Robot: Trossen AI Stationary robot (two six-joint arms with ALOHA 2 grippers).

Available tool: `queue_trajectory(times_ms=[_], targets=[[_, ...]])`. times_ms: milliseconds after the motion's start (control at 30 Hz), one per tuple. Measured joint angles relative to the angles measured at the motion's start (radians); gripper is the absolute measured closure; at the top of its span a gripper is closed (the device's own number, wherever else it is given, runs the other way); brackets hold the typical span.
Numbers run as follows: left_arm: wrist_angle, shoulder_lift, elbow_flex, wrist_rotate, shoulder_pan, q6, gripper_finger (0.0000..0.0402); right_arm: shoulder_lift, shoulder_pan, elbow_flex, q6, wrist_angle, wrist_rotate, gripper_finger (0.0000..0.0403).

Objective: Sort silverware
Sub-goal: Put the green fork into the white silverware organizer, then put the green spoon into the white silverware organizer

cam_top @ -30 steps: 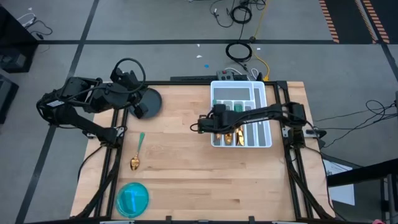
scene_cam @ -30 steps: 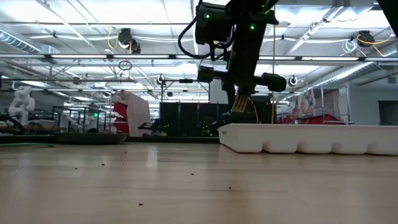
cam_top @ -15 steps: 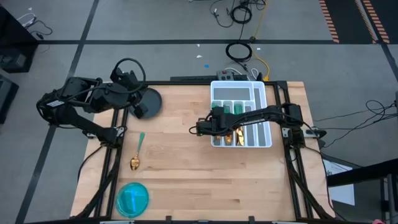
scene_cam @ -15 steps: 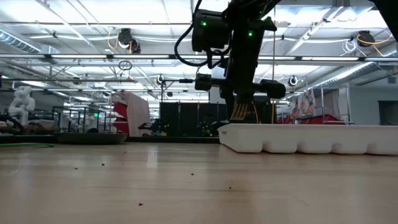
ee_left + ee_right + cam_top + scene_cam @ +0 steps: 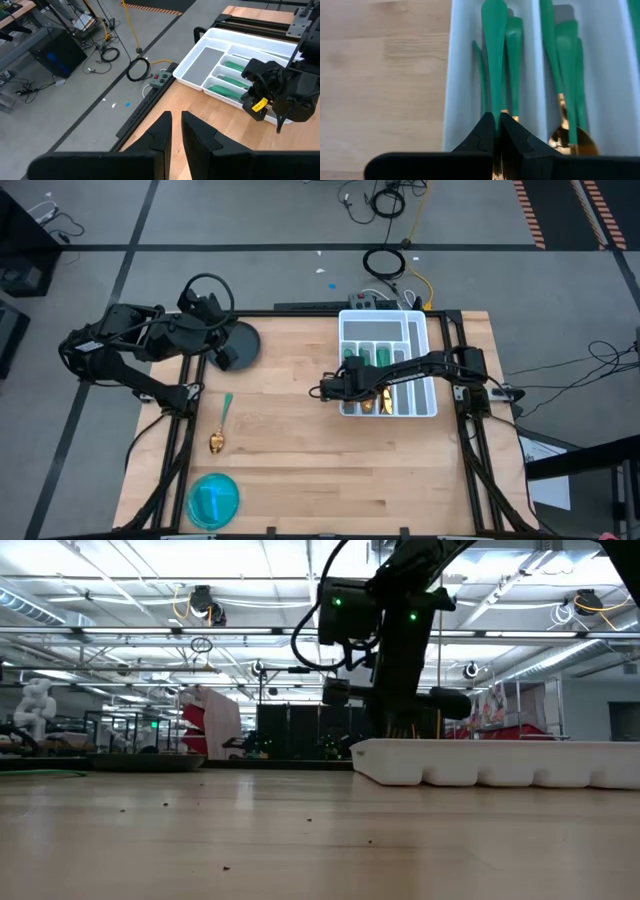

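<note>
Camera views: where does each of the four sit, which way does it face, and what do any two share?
High: above the table, facing straight down; both arms, white tray, lone spoon.
Low: at tabletop height, facing level across; right arm descending at tray.
Left wrist: on the waiting left arm, facing across the table; left gripper, tray.
Right wrist: facing down into a tray compartment; right gripper shut on green-handled utensil.
Shared: every view shows the tray.
</note>
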Motion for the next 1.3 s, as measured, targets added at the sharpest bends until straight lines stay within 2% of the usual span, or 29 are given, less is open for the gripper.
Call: queue_trajectory(times_ms=[267,467,767,933,1100,1300], targets=[[0.0,0.0,0.0,0.0,0.0,-0.002,0.0352,0.0,0.0,-0.01,-0.088,0.092,-0.023,0.0402],[0.0,0.0,0.0,0.0,0.0,-0.003,0.0352,0.0,-0.001,-0.01,-0.063,0.07,-0.046,0.0387],[0.0,0.0,0.0,0.003,0.0,-0.004,0.0352,0.0,0.0,-0.009,-0.099,0.056,-0.051,0.0304],[-0.028,0.0,0.0,0.065,0.0,-0.004,0.0352,-0.015,0.003,-0.009,-0.19,0.04,-0.049,0.0253],[-0.063,0.0,0.0,0.081,0.0,-0.07,0.0352,-0.082,0.02,-0.008,-0.247,0.04,0.016,0.0214],[-0.099,0.001,0.0,0.139,0.0,-0.273,0.0352,-0.169,0.02,-0.008,-0.355,0.018,0.105,0.0189]])
